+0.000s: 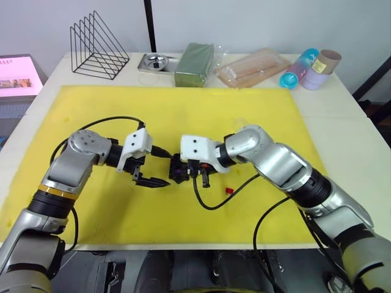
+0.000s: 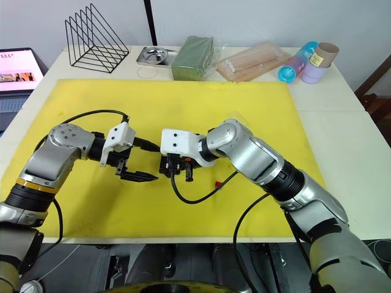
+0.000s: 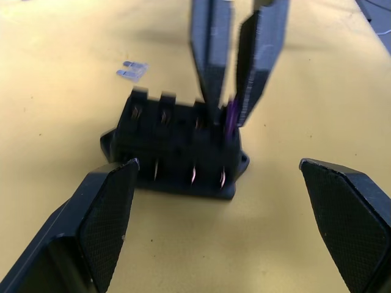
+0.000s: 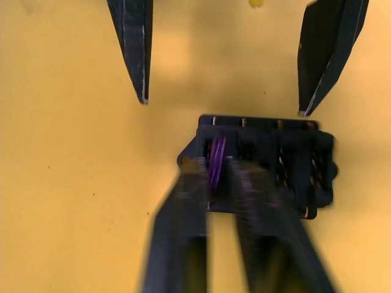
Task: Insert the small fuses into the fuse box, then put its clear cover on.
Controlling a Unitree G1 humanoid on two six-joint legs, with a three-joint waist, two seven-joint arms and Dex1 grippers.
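The fuse box point(image 3: 177, 155) is a small black plastic block with a row of slots whose metal contacts glint inside, and a small mounting ear at each end; it sits on the yellow foam mat point(image 1: 256, 116) that covers most of the tabletop point(image 1: 330, 104), a little nearer the mat's front edge than its middle. The right pincer point(image 4: 219, 177) comes down on the box from above, its two narrow black fingers drawn close together on the purple fuse point(image 3: 231, 117), a thin translucent chip standing upright in an end slot. The left pincer point(image 3: 229, 207) is spread wide just beside the box, its textured, cross-hatched pads point(image 3: 110, 213) on either side of the block and not touching it. A pale clear fuse point(image 3: 132, 71) lies flat on the mat near the box, and a red fuse point(image 1: 230, 190) lies closer to the front edge, by the right arm's black cable. Along the tabletop's back edge stand a black wire rack point(image 1: 98, 46), a steel tray point(image 1: 156, 61), a green block point(image 1: 194, 64), a clear bag of sticks point(image 1: 253, 68) and pastel cups point(image 1: 311, 68).
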